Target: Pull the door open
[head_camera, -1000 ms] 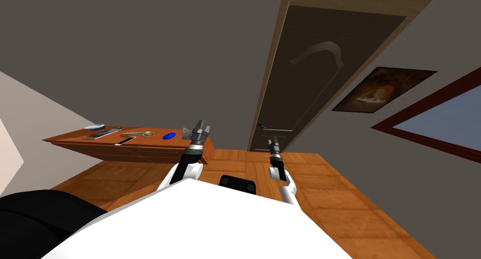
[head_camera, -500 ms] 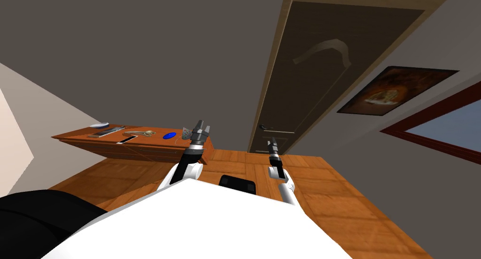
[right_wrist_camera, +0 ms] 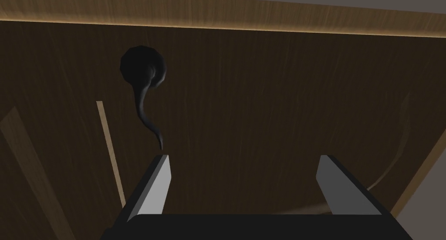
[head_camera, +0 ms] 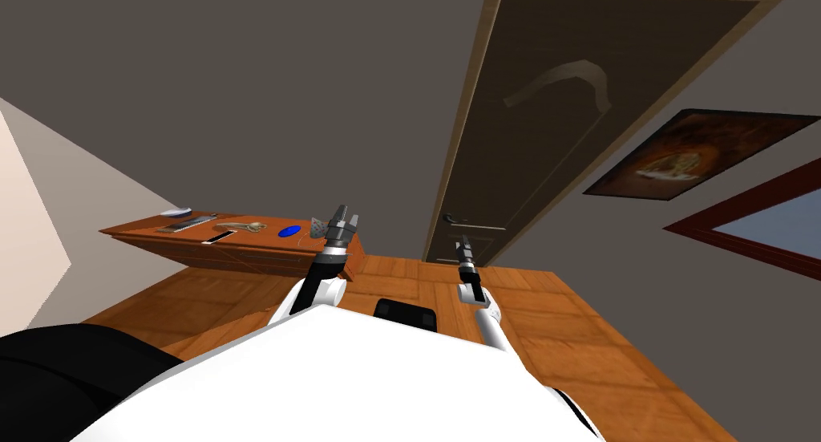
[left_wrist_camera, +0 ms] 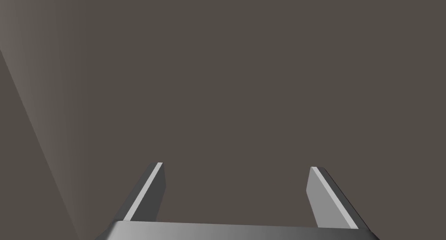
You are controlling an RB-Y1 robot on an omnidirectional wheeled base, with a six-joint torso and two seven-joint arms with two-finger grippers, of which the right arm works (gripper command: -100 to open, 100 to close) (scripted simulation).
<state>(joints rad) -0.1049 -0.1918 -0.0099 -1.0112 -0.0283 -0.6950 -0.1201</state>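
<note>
Grey wall (head_camera: 240,100): takes up most of the head view.

Door (head_camera: 545,140): dark brown with a pale curved inlay, set in a lighter wooden frame (head_camera: 463,124). It stands ahead of me and slightly to my right, and sits flush in the frame. No gap shows along its edge.

Wooden floor (head_camera: 577,333): orange-brown boards running up to the door's foot.

Window (head_camera: 774,225): dark red frame, on the wall to the right of the door.

Picture (head_camera: 689,152): dark-framed, in brown and orange tones, hung between door and window.

Sideboard (head_camera: 232,257): wooden, against the wall well to the left of the door. On top are a blue oval object (head_camera: 288,232) and several flat items too small to name.

Left gripper (head_camera: 343,221): raised in front of the sideboard's near end, fingers spread, nothing between them.

Right gripper (head_camera: 463,243): raised in front of the door's lower part, near the handle side. In the right wrist view its fingers are spread wide and hold nothing.

Door handle (right_wrist_camera: 146,89): black, a round rose with a thin curved lever, close to the frame edge. The lever's tip ends just short of one right fingertip (right_wrist_camera: 162,163), in line with that finger and not in the gap between the two. No contact visible.
</note>
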